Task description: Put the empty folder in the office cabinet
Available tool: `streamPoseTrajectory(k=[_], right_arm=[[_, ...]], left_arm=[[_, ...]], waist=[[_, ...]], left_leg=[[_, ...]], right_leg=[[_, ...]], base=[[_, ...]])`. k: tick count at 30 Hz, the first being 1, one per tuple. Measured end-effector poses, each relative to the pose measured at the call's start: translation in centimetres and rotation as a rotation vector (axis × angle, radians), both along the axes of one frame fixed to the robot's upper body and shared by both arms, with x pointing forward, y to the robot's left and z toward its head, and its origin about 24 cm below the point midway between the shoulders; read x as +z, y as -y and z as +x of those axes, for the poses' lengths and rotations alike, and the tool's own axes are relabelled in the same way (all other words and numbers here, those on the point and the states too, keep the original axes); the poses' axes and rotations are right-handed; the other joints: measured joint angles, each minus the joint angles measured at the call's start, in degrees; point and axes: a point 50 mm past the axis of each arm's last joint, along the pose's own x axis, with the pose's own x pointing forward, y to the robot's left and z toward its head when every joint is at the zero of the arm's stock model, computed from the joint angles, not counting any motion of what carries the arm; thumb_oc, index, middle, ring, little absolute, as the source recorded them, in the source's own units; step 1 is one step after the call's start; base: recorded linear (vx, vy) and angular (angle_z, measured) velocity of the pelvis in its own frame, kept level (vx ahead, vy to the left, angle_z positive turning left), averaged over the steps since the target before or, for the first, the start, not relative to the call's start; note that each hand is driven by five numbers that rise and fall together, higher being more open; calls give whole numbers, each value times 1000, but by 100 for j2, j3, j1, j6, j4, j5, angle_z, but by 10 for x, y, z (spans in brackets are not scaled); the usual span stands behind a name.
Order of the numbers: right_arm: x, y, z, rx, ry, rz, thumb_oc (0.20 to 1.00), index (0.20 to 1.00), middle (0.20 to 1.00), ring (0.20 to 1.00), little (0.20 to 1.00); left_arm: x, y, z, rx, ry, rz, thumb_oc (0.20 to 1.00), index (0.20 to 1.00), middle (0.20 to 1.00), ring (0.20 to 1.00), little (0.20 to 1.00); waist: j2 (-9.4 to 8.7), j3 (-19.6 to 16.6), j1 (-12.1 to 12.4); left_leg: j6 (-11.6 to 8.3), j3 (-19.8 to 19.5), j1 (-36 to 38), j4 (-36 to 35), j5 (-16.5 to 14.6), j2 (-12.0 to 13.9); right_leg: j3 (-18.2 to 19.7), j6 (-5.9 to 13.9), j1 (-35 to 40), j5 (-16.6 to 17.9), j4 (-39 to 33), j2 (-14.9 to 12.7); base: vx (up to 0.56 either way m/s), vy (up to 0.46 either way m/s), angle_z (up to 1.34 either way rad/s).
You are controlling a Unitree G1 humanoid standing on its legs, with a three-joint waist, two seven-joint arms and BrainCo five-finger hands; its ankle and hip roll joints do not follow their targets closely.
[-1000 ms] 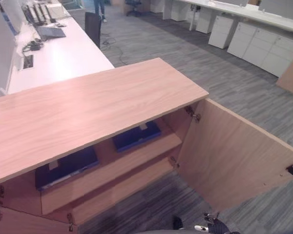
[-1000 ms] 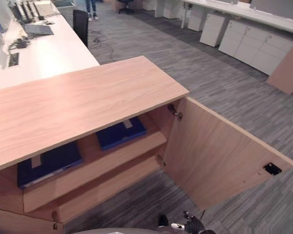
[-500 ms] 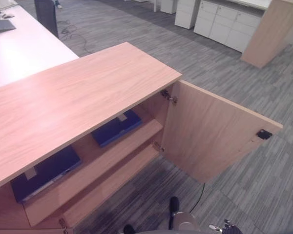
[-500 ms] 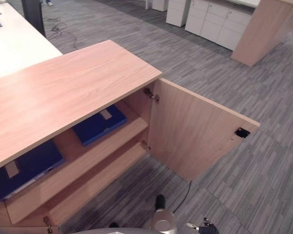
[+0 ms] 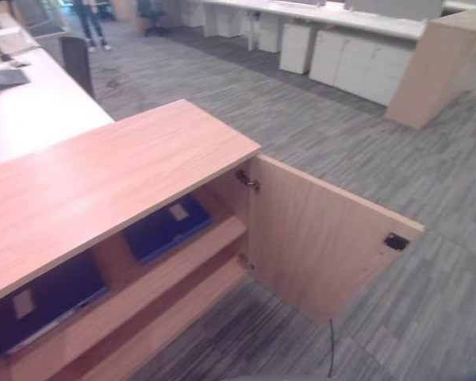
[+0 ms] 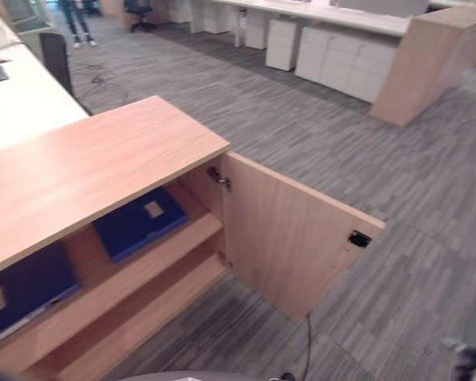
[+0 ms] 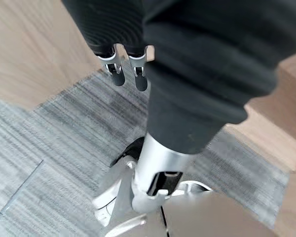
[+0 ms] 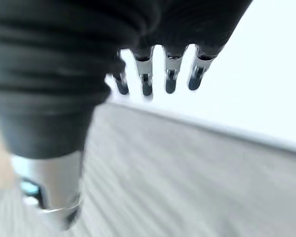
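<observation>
Folders: two dark blue ones lie flat on the top shelf inside the cabinet (image 5: 103,175). One folder (image 5: 168,228) is near the open door (image 5: 321,242), w/ a pale label on its cover. Other folder (image 5: 44,300) is further along the shelf, well apart from the first, also w/ a pale label. Can't tell which one is the empty one, they look the same: flat, thin, shut.

Job looks mostly done, I think, b/c a folder is already in the cabinet & no hand has one. The door is swung wide open, so maybe shutting it is what's left. The lower shelf (image 5: 163,317) has nothing on it that I can see.

Left hand (image 7: 126,66) shows in its wrist view, hanging down over the grey carpet (image 5: 317,135), fingers straight-ish & loose, holding nothing. Right hand (image 8: 158,74) shows in its wrist view, fingers hanging straight, nothing in them either.

Far back there are white desks (image 5: 47,111) & a person's legs (image 5: 87,20)
</observation>
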Motion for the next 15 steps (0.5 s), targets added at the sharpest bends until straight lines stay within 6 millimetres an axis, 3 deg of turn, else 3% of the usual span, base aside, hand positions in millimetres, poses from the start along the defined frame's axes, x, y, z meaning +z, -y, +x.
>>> streamPoseTrajectory(k=[1,2,3,5,6,9,11,13,15], right_arm=[[26,7,11,53,41,-90,1000,1000,1000,1000,1000],[36,7,17,85,105,-133,1000,1000,1000,1000,1000],[31,-5,28,122,180,-157,1000,1000,1000,1000,1000],[11,-19,33,143,200,-123,1000,1000,1000,1000,1000],[0,-22,29,114,187,-93,1000,1000,1000,1000,1000],[-4,-22,27,94,181,-85,1000,1000,1000,1000,1000],[7,-24,39,133,227,-112,1000,1000,1000,1000,1000],[15,-28,50,181,261,-129,1000,1000,1000,1000,1000],[28,-37,65,264,321,-160,1000,1000,1000,1000,1000]], left_arm=[[0,0,4,-1,8,1,1000,1000,1000,1000,1000],[1,-2,6,-4,21,7,1000,1000,1000,1000,1000],[3,-7,6,-4,25,28,1000,1000,1000,1000,1000],[4,-10,6,-5,26,40,1000,1000,1000,1000,1000],[4,-9,11,-21,40,35,1000,1000,1000,1000,1000],[3,-3,17,-33,64,21,1000,1000,1000,1000,1000],[-1,5,4,-23,32,-7,1000,1000,1000,1000,1000],[-2,6,-10,-7,1,-19,1000,1000,1000,1000,1000],[-2,9,-19,1,-20,-28,1000,1000,1000,1000,1000]], waist=[[-27,-16,-41],[-28,-16,-34],[-144,-14,-53],[-198,-12,-48],[-149,10,-14],[8,112,30],[374,195,68],[507,222,146],[514,242,114]], left_leg=[[11,19,-10,6,-13,71],[12,-2,-7,-59,-9,99],[3,-12,2,-68,0,169],[-12,-11,11,-64,-3,176],[-14,-32,-21,-64,-8,138],[-15,-61,-26,-76,-7,90],[-22,-73,-37,-45,2,133],[-55,-80,-45,-42,27,197],[-70,-95,-39,-48,36,203]], right_leg=[[30,-25,-64,-41,2,59],[35,-53,-74,-64,1,114],[43,-85,-90,-75,-1,197],[48,-97,-70,-69,-3,197],[44,-96,-69,-69,-21,160],[44,-91,-67,-66,-27,120],[48,-106,-58,-57,-12,163],[35,-146,-51,-57,-4,233],[29,-148,-50,-55,-9,239]], base=[[7,-109,-18],[14,-110,-16],[14,-111,-12],[4,-102,-2],[0,-57,14],[0,-75,8],[4,-49,-2],[-9,-46,1],[0,0,0]])
